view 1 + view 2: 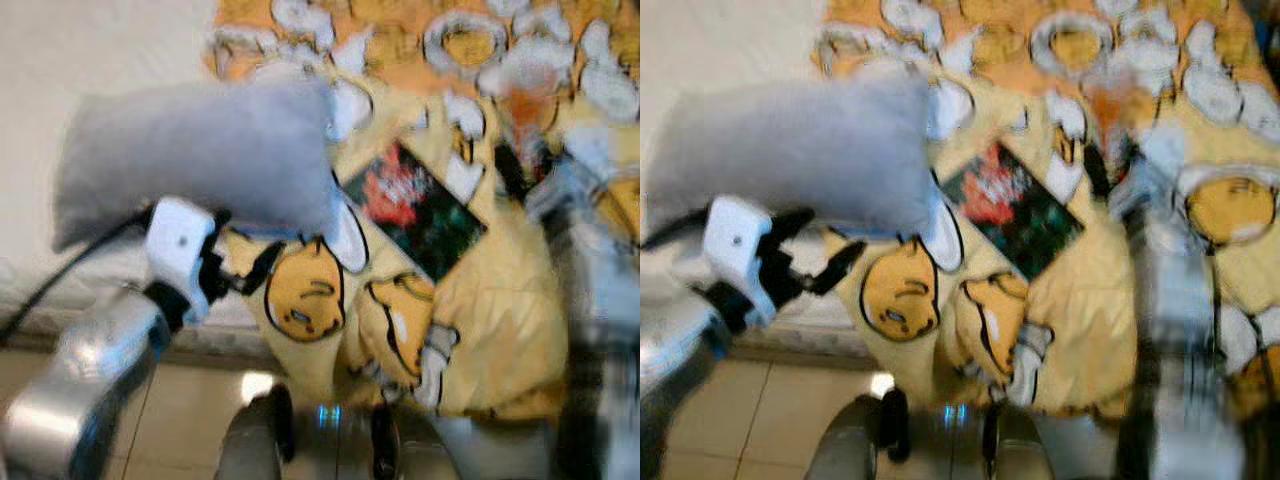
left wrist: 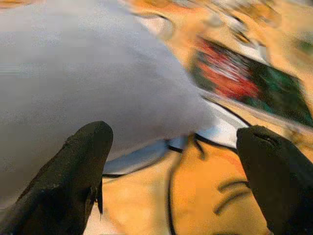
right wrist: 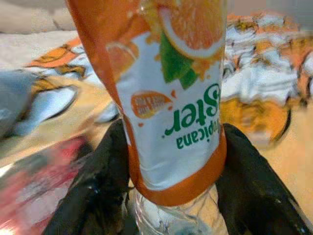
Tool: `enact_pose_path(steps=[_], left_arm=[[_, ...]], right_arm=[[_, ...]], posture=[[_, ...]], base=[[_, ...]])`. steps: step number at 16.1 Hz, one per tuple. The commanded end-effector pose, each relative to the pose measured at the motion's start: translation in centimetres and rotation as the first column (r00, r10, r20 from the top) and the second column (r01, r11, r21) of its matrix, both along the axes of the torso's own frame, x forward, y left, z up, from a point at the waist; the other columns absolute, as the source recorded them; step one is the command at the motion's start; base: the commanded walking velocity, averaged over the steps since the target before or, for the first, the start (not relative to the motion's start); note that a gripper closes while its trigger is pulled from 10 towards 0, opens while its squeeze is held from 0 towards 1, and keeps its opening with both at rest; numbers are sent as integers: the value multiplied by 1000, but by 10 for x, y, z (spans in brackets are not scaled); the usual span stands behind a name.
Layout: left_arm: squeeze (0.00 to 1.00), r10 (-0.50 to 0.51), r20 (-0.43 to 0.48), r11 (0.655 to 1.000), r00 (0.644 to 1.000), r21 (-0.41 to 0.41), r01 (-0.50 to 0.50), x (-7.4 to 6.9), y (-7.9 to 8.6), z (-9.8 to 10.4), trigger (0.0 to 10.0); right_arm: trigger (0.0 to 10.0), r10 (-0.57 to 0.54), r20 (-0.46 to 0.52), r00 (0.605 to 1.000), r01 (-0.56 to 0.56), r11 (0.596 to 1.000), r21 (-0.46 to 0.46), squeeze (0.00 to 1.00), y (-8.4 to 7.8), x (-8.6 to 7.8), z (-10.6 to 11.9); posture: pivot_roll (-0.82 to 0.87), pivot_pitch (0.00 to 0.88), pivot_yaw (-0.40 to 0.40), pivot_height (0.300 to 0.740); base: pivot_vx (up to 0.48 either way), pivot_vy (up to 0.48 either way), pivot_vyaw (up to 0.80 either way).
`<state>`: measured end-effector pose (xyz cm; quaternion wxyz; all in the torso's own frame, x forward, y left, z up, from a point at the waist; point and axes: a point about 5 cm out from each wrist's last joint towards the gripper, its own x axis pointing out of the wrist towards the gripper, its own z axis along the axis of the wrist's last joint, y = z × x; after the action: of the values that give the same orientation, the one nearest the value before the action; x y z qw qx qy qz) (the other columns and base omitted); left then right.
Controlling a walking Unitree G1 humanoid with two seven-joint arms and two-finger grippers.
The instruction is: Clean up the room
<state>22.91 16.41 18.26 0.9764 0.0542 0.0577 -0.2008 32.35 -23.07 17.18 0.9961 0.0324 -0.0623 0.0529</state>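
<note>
A grey pillow (image 1: 190, 160) lies on the bed, partly over a yellow cartoon-print blanket (image 1: 500, 310). My left gripper (image 1: 240, 272) is open just under the pillow's near edge. In the left wrist view its fingers (image 2: 73, 171) are spread wide, with the pillow (image 2: 88, 73) right in front and nothing between them. My right gripper (image 3: 171, 166) is shut on an orange-labelled Tropicana juice bottle (image 3: 166, 88). The right arm (image 1: 1170, 290) shows as a blur over the blanket on the right.
A dark green and red book (image 1: 420, 210) lies flat on the blanket, right of the pillow. The white mattress (image 1: 90, 50) is bare at the left. The bed's front edge meets a beige tiled floor (image 1: 190, 420). The eye views are blurred by motion.
</note>
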Motion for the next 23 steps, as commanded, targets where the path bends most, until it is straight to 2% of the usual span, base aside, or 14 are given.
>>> enact_pose_path(steps=[1,2,3,4,8,11,13,16,18,23], left_arm=[[0,59,8,998,998,23,-59,0,4,-3,10000],[0,86,5,996,996,37,-87,-1,4,-10,10000],[0,95,4,994,995,44,-95,-2,4,-13,10000],[0,128,1,991,992,25,-128,-5,4,-18,10000],[0,202,-47,979,978,0,-202,-20,2,-35,10000],[0,229,-55,973,972,16,-229,-26,-2,-48,10000],[0,242,-67,970,968,8,-242,-25,-1,-50,10000],[0,257,-75,966,964,38,-255,-23,2,-56,10000],[0,309,-57,951,949,38,-307,-22,6,-57,10000],[0,332,-52,942,942,72,-328,-18,10,-65,10000]], right_arm=[[10000,-20,31,999,20,999,25,0,1,-8,14],[10000,-15,10,1000,15,1000,18,0,11,-22,9],[10000,-15,-3,1000,15,1000,13,0,15,-27,7],[10000,11,-44,999,-11,1000,-15,0,31,-45,4],[10000,42,-122,992,-42,999,0,0,62,-79,-11],[10000,37,-231,972,-29,999,34,0,68,-103,-33],[10000,28,-274,961,-27,1000,8,0,70,-112,-43],[10000,18,-318,948,-12,1000,23,0,67,-121,-55],[10000,11,-337,941,-3,1000,25,0,64,-124,-62],[10000,21,-354,935,-12,1000,29,0,63,-121,-69]], posture=[[-58,107,40,740],[-68,98,39,740],[-68,98,39,740],[-78,58,42,740],[-81,6,42,740],[-77,0,52,740],[-85,0,65,740],[-84,0,71,740],[-72,0,65,740],[-67,0,57,740]], base=[[0,0,0],[0,0,0],[0,0,0],[0,0,0],[0,0,600],[0,0,800],[0,0,800],[0,0,800],[0,0,800],[0,0,800]])
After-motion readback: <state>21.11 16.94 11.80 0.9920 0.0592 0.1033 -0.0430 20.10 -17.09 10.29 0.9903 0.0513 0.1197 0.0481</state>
